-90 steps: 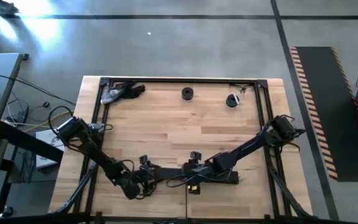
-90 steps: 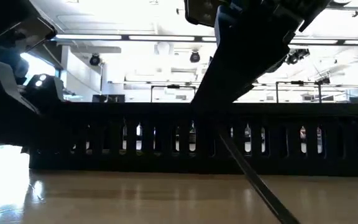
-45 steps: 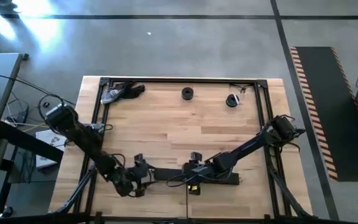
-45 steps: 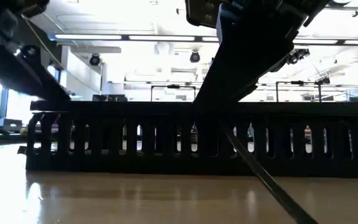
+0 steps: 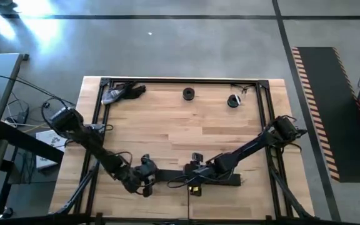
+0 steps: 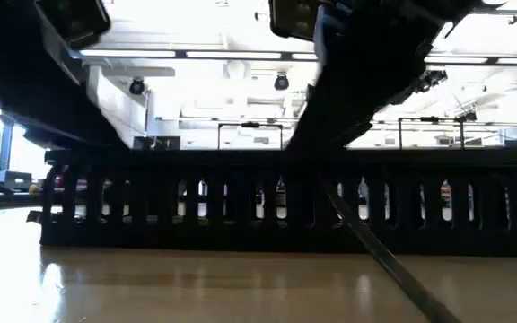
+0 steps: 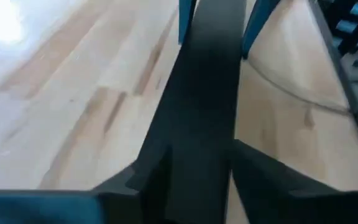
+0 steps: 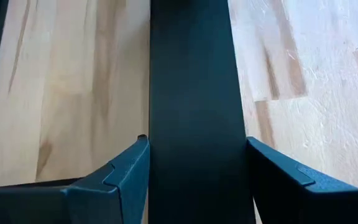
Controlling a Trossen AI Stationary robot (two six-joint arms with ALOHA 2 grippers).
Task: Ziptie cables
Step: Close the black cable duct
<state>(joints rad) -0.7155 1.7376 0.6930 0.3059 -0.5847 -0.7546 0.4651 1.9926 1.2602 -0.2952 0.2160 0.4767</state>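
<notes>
A long black slotted channel (image 5: 229, 180) lies along the table's near side; the low view shows its slotted wall (image 6: 240, 202) across the picture. My left gripper (image 5: 145, 179) is at the channel's left end and my right gripper (image 5: 195, 172) is near its middle. Only the right one is shut on it. In the left wrist view the channel (image 7: 204, 74) runs away from my left gripper (image 7: 201, 152) to the right gripper's fingers (image 7: 185, 15). The cables are hidden or out of view. My left gripper has its two fingers above the channel's left end. The fingers lie across the channel, which rests on the table. My right gripper pinches the channel's two long sides (image 8: 157, 124) between its fingers (image 8: 129, 171), near the channel's middle. It comes from above, across the channel, which lies flat on the table.
A thin straight dark line (image 5: 188, 195) runs from the channel toward the near edge, and slants across the low view (image 6: 384, 260). At the far edge lie a grey-black tool (image 5: 120, 92) and two small black round things (image 5: 188, 94) (image 5: 233, 100). A black frame (image 5: 180, 80) rims the table.
My left gripper has drawn a little toward the table's left edge, then gone right and slightly farther in, over the channel's left end. My right gripper and the channel have kept still.
</notes>
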